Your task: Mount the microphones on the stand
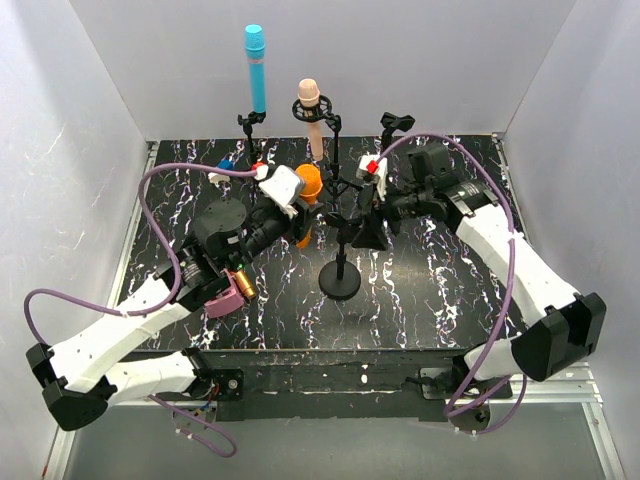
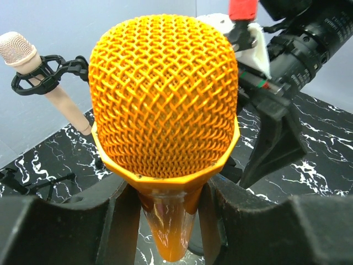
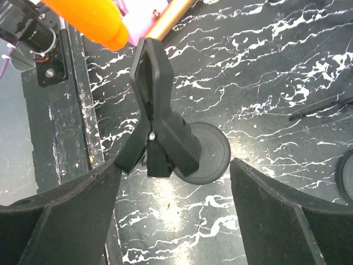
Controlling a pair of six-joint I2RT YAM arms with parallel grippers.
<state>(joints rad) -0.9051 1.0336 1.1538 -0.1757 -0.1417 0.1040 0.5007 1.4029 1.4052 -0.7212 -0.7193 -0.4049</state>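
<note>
Evidently the slim orange mesh-headed microphone (image 2: 165, 94) is clamped below its head by the left gripper (image 2: 165, 223), beside the black spring clip (image 3: 159, 124); the right gripper (image 3: 174, 207) is spread (empty). Light, stiff, slick, it is judged.

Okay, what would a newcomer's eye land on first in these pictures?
The orange microphone fills the left wrist view, gripped below its mesh head by the left gripper. At the back, the cyan microphone stands clipped upright, tallest of all, with the pale pink microphone beside it.
</note>
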